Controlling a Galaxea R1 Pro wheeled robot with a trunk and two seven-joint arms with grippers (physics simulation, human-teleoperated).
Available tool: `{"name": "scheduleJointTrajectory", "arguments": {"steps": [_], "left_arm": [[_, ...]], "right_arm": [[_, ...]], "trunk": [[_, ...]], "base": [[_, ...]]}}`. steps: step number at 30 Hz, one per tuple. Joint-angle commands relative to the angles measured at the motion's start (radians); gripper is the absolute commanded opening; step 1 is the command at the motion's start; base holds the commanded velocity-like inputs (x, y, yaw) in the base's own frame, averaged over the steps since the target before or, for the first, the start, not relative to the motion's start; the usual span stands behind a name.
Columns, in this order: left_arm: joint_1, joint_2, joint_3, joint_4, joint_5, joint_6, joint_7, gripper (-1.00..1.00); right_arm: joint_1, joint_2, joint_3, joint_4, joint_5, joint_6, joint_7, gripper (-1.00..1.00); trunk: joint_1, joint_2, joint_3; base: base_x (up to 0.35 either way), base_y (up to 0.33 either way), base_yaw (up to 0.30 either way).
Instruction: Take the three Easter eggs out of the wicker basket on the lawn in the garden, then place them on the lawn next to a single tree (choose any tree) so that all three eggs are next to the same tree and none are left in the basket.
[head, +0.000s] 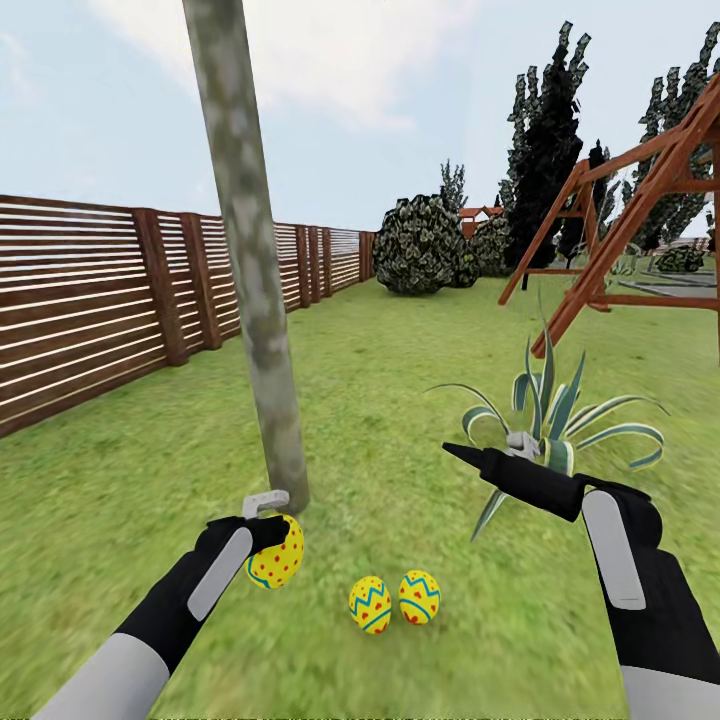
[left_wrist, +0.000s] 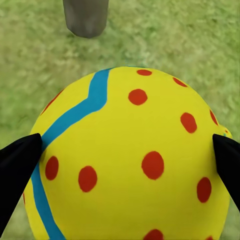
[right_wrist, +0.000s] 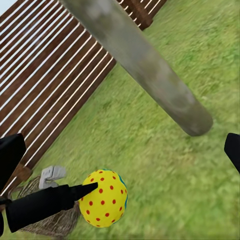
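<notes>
Left fingers (left_wrist: 20, 165) pinch the third yellow egg with blue zigzag and red dots (head: 277, 553), one black pad on each flank in the left wrist view. Left gripper (head: 268, 535) sits lower left of the head view, egg held clear of the mottled green lawn (head: 400, 340), just beside the base of the pale grey-green mottled trunk (head: 250, 260).

Two matching eggs (head: 393, 601) already lie close together on the grass, lower centre, near that trunk. So this looks like the last placement, same tree.

Right gripper (head: 478, 462) is empty, fingers spread wide per the right wrist view; parked centre right in front of the striped broad-leaved plant (head: 560, 405), likely to stay clear.

Brown open-weave wicker basket (right_wrist: 50, 220) is at lower left of the right wrist view, by the slat fence (head: 90, 300).
</notes>
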Motion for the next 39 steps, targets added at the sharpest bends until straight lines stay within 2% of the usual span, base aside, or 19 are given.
{"name": "scheduleJointTrajectory", "arguments": {"steps": [1,19,24,26,30,39], "left_arm": [[-0.001,0.001,-0.004,-0.001,0.010,0.000,0.010,-1.00],[-0.001,0.001,-0.005,0.000,0.010,0.000,0.009,-1.00],[-0.010,-0.003,-0.020,0.030,0.011,-0.019,0.007,-1.00],[-0.033,-0.007,-0.036,0.088,0.011,-0.039,-0.021,-1.00],[-0.044,-0.010,-0.045,0.118,0.010,-0.055,-0.064,-1.00],[-0.047,-0.011,-0.048,0.126,0.010,-0.061,-0.075,-1.00]], "right_arm": [[-0.001,0.000,-0.002,0.000,0.008,0.004,0.010,1.00],[-0.001,0.002,0.002,0.000,0.008,0.004,0.010,1.00],[-0.001,0.004,0.005,0.000,0.011,0.004,0.008,1.00],[-0.001,0.005,0.005,0.000,0.012,0.004,0.008,1.00],[-0.001,0.005,0.005,-0.001,0.013,0.004,0.008,1.00],[-0.001,0.002,0.005,0.000,0.010,0.004,0.010,1.00]], "trunk": [[0.004,-0.008,-0.004],[0.073,-0.134,-0.061],[0.092,-0.169,-0.076],[0.100,-0.183,-0.083],[0.115,-0.211,-0.095],[0.149,-0.274,-0.123]], "base": [[0.000,0.000,0.000],[0.000,0.000,0.000],[0.000,0.000,0.000],[0.000,0.000,0.000],[0.000,0.000,0.000],[0.000,0.000,0.000]]}}
